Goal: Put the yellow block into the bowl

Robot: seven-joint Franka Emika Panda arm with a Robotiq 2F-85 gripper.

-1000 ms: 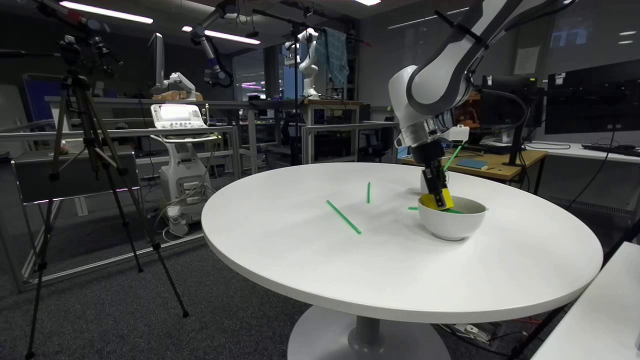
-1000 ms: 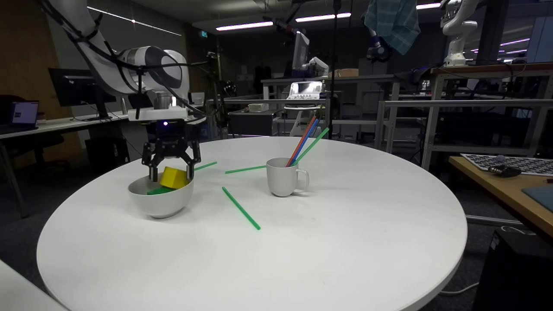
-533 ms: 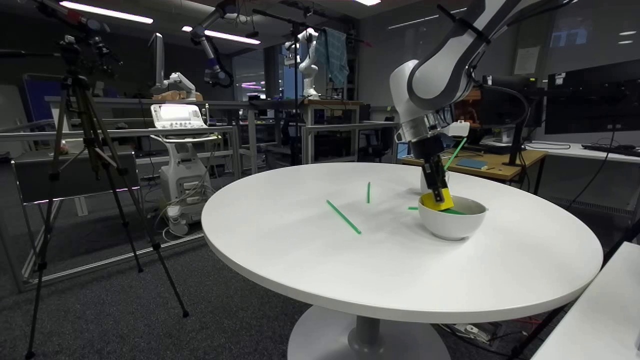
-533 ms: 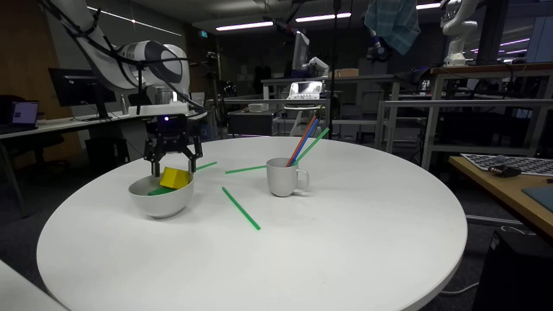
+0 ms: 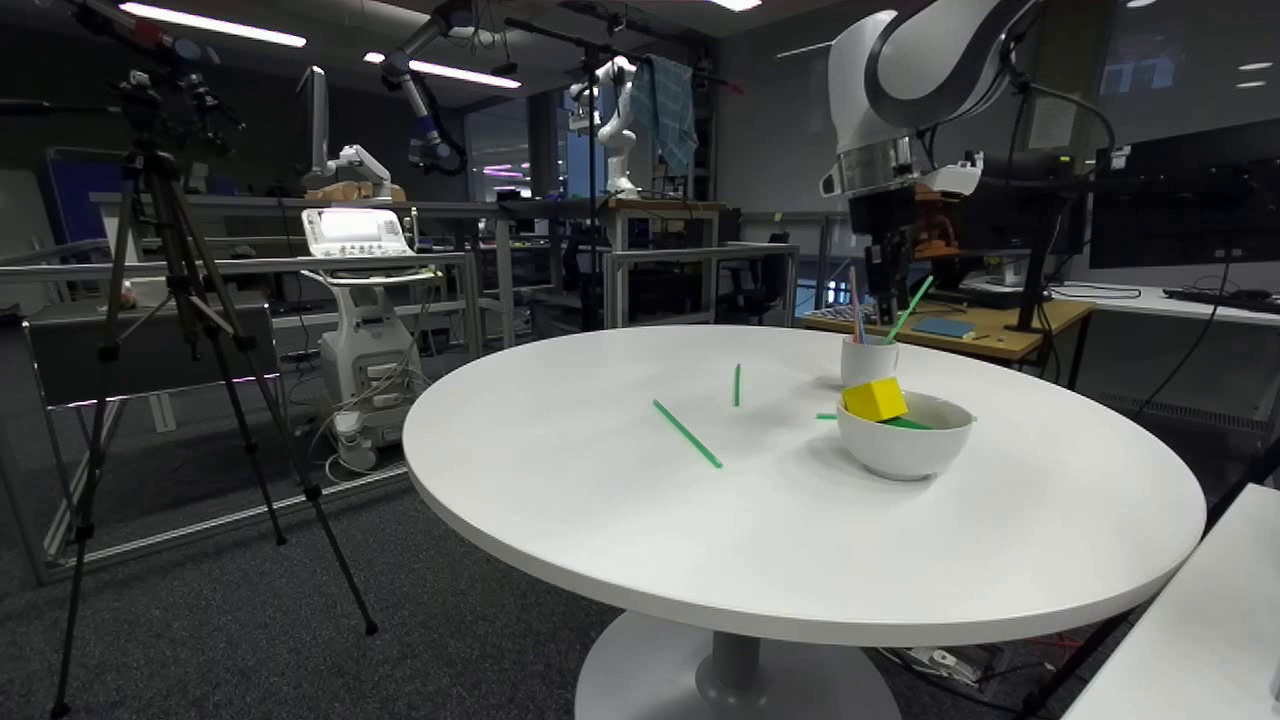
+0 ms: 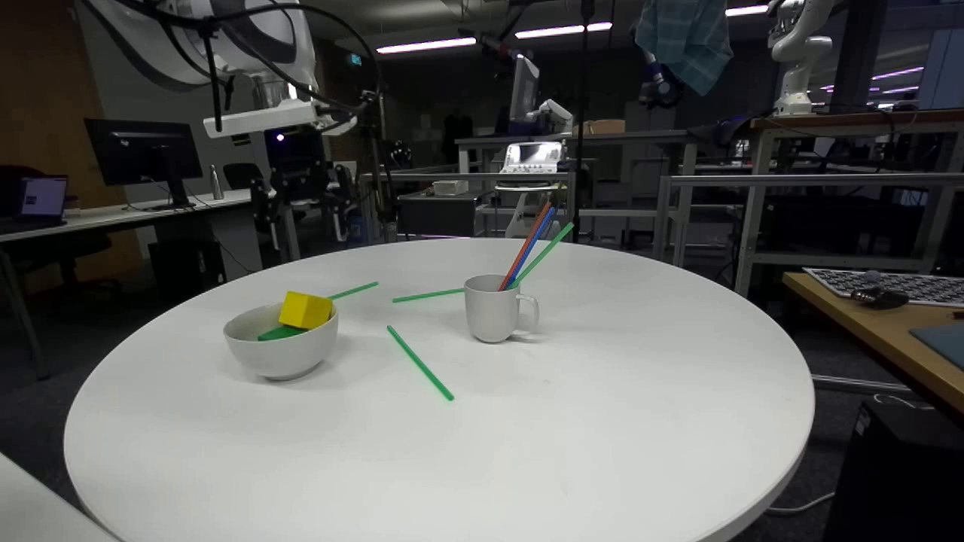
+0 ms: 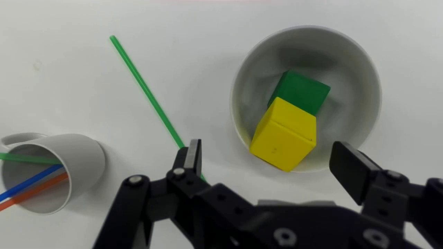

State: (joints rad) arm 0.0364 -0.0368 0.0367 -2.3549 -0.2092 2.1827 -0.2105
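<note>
Hand (image 6: 307, 232) spread wide; yellow block (image 7: 285, 136) bright, faintly marked, tilted in bowl (image 7: 358, 83), partly over green block (image 7: 304, 91).

The table (image 6: 602, 421) in front of me is round and white. In an exterior view the white bowl (image 6: 282, 357) stands upright toward its left edge, and the white mug (image 6: 486, 312) stands upright farther in from that edge. Three thin green sticks (image 6: 420, 363) lie flat: one between bowl and mug, two closer to the far edge.
</note>
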